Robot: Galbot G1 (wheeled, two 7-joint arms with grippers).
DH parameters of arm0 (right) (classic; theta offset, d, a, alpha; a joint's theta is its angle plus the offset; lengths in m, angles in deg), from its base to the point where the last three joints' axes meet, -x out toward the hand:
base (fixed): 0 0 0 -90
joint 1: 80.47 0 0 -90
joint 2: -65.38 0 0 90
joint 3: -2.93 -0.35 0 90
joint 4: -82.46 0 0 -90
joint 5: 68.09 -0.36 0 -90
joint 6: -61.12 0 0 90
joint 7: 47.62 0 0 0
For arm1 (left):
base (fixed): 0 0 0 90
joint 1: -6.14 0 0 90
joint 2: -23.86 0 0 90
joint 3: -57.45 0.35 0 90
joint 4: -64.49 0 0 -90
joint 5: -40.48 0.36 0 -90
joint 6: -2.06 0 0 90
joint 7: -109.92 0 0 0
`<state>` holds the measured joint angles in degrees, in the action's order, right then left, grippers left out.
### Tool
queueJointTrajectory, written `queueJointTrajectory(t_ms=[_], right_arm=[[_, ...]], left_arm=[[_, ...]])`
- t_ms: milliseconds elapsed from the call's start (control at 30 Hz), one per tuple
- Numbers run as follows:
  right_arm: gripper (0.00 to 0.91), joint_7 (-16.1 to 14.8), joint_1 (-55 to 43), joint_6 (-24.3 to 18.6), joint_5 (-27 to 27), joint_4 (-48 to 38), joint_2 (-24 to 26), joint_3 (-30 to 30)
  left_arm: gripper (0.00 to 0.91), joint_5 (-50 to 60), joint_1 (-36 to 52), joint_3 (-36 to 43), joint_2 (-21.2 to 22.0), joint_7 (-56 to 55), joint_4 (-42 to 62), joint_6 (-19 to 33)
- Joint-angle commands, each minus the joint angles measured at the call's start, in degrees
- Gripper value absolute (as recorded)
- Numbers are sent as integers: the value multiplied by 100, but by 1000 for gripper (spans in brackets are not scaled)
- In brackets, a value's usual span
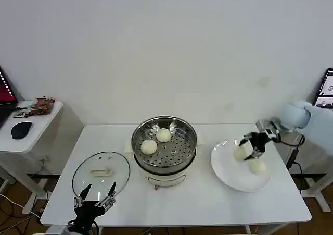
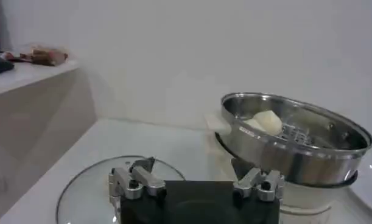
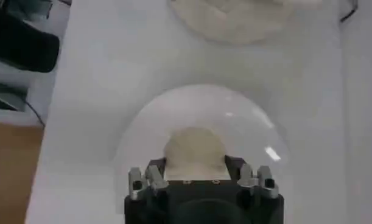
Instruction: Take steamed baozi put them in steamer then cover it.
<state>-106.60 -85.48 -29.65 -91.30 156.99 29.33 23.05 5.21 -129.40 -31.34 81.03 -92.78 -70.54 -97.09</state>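
The right gripper (image 1: 250, 150) clenches a smooth round bun (image 1: 240, 153) over the flat white plate (image 1: 229, 173); a second bun (image 1: 257, 167) lies just beside it. Well off to its side, the shiny perforated steamer (image 1: 164, 141) holds two buns (image 1: 156, 141). The left gripper (image 1: 94, 199) hangs released near the glass lid (image 1: 101, 173) on the surface (image 1: 208, 198).

My white table (image 1: 208, 198) carries three things right now: the steamer (image 1: 164, 144) at dead centre, the glass cover (image 1: 101, 172) flat at eight o'clock, and a white plate (image 1: 229, 172) out at three o'clock.
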Motion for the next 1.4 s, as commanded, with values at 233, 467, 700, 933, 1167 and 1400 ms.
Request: queueJointTrajectory(t_ms=[233, 467, 700, 933, 1167, 1400], right_arm=[[685, -47, -517, -962, -146, -645, -1496, -330], [685, 5, -354, -1276, -86, -818, -2092, -590], [685, 31, -353, -1609, 197, -778, -2540, -500], [685, 102, -336, -2032, 523, -745, -2905, -313], [685, 208, -212, -2390, 993, -558, -3022, -252], [675, 297, -134, -2689, 1542, -318, -3098, -272]], left_arm=[[907, -26, 51, 17, -43, 2, -23, -3], [907, -32, 91, 33, -44, 2, -19, -4], [907, -40, 23, -6, -60, 5, -83, -10], [907, -39, -15, -8, -73, 7, -80, 0], [907, -39, -90, -24, -90, 16, -127, 0], [907, -37, -78, -9, -91, 9, -138, -7]])
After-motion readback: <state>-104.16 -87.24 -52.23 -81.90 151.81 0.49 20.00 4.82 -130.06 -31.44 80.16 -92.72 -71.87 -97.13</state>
